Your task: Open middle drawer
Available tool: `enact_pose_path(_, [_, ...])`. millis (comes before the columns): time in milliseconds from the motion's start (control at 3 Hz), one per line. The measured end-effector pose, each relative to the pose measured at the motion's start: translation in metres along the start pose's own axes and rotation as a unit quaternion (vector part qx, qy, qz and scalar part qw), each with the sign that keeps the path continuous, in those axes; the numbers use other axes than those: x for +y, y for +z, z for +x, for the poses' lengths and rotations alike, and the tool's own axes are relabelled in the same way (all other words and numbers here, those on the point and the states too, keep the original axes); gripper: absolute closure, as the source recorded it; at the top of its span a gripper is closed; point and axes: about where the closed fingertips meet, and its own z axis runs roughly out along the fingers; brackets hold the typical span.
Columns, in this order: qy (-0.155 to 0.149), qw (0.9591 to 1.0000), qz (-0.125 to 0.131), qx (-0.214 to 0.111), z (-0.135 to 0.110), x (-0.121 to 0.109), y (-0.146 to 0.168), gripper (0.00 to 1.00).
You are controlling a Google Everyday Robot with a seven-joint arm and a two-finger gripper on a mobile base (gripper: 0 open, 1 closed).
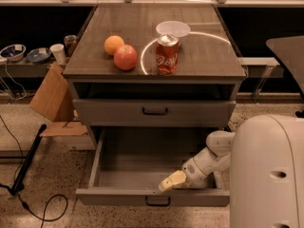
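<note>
The middle drawer (118, 196) is pulled far out of the grey cabinet, and its grey interior is bare. Its small black handle (157, 202) sits at the centre of the flat front. My gripper (170, 182), with cream-coloured tips, is inside the drawer at the front right, just behind the front wall and above the handle. The white arm (211, 158) reaches in from the right. The top drawer (109, 112), with a wider black handle (155, 111), is shut above it. The lowest drawer is hidden.
On the cabinet top (209, 56) stand an orange (114, 44), a red apple (126, 57), a red soda can (167, 55) and a white bowl (173, 28). A cardboard piece (50, 95) and cables (42, 213) lie on the floor at left. My white body (268, 175) fills the lower right.
</note>
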Motion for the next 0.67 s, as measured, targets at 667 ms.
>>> enact_pose_path(667, [-0.05,0.9891,-0.009,-0.138,-0.03,0.038,-0.035,0.0])
